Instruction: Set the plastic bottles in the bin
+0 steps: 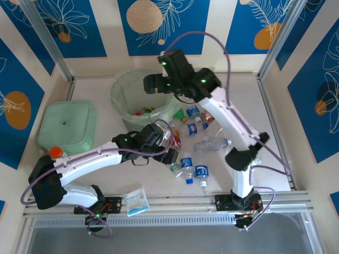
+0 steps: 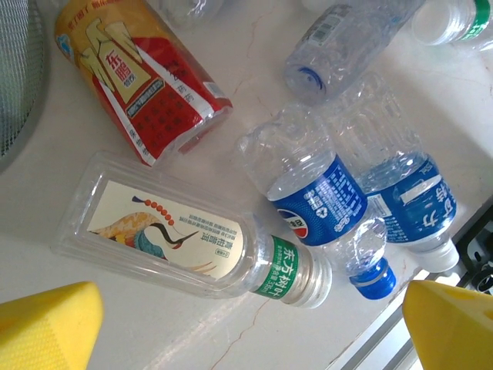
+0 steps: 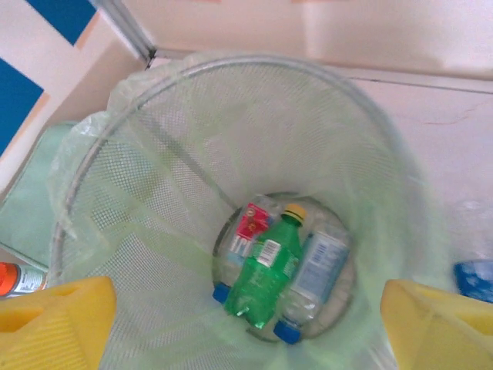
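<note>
The right pincer (image 3: 246,327) hangs over the bin (image 3: 154,154), its yellow fingers spread wide with nothing between them. On the bin's bottom lie a green soda bottle (image 3: 266,274) with a yellow cap, a small red-labelled bottle (image 3: 250,223) and a pale-labelled clear bottle (image 3: 320,270). The left pincer (image 2: 246,331) is also spread and empty, above bottles lying on the desk (image 2: 46,193): a red-wrapped bottle (image 2: 135,77), a crane-labelled clear bottle (image 2: 177,231), a blue-capped water bottle (image 2: 320,200) and, touching it, a white-capped blue-labelled bottle (image 2: 408,200)
</note>
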Controlling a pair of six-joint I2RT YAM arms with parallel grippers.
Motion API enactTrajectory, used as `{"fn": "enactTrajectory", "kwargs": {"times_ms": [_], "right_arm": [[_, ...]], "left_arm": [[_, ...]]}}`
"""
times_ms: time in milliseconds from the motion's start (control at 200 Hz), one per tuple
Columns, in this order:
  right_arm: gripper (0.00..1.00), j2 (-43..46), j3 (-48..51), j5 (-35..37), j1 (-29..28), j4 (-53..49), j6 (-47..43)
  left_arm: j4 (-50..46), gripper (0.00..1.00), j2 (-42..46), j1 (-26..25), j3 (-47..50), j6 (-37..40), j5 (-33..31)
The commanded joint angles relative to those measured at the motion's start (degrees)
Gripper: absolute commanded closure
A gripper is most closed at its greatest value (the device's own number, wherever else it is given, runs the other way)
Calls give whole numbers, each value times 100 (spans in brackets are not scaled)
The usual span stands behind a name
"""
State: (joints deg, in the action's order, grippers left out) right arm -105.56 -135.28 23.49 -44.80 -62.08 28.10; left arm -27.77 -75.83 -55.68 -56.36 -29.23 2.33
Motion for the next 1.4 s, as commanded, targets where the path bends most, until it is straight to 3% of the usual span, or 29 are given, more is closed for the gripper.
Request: {"fn": "enactTrajectory", "kwargs": {"times_ms": [0,260,630,740,950,1200,1396], "right_arm": [[10,963,782,476,397,-5,227],[9,3330,3851,-162,2113,516,773],[9,4283,6681,-1098,3819,632,1122],[10,4360,7343,-1215,3926,838,1220],[11,4370,7844,-1180,3942,1015,1277],[12,4442,8225,-1258,3936,1233,1306],[13,4570,8299,-1228,3935,1234,1243]], "left_arm": [[-244,1,-96,-39,-399,235,-110],[-756,1,-779,-303,-1564,880,-489],[-941,0,-1563,-723,-2638,1435,-1109],[-914,0,-1534,-778,-2522,1393,-1135],[-452,1,-775,-754,-1314,737,-903],[-365,1,-433,-750,-287,-725,-819],[-74,2,-635,-795,53,-1893,-1295]]}}
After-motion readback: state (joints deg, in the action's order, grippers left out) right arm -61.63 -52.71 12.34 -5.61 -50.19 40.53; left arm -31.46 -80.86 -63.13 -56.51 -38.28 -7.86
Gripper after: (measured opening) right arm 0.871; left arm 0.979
